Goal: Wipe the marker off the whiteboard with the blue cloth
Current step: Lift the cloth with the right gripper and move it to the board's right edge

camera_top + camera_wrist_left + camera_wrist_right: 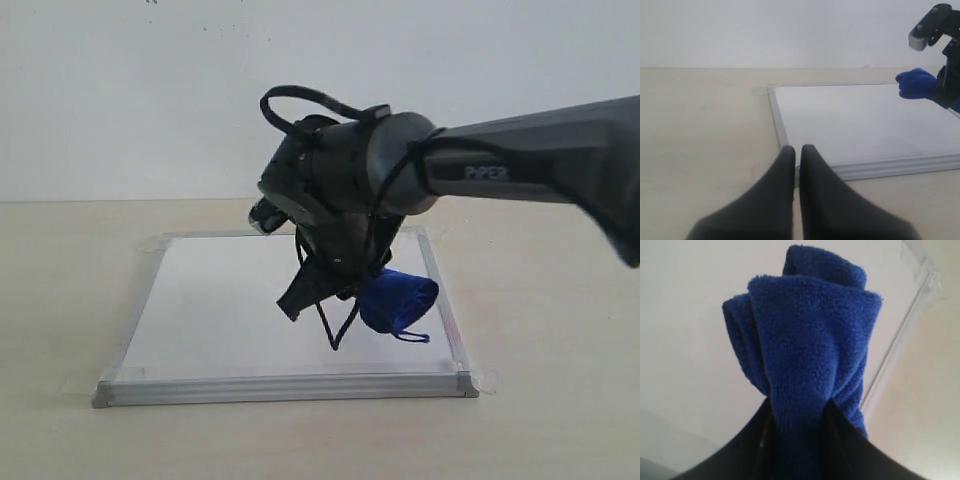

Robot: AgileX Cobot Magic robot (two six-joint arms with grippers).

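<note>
Above the right side of the square white board with its thin silver frame [220, 310], the right arm's tool [797, 432] pinched the folded, plush royal-blue cloth [398, 300]; whether the cloth touched the surface could not be told. No red marker lines could be made out on the board. The cloth looked liable to slip from so narrow a pinch under a hard drag, or to snag on the frame rail just beside it. The board, held only by clear tape tabs, might shift on the pale worktop [60, 300]. Open board lay to the left and centre. The left tool [797, 150], jaws drawn together on nothing, was held up in the air short of the board, well apart from the cloth.
</note>
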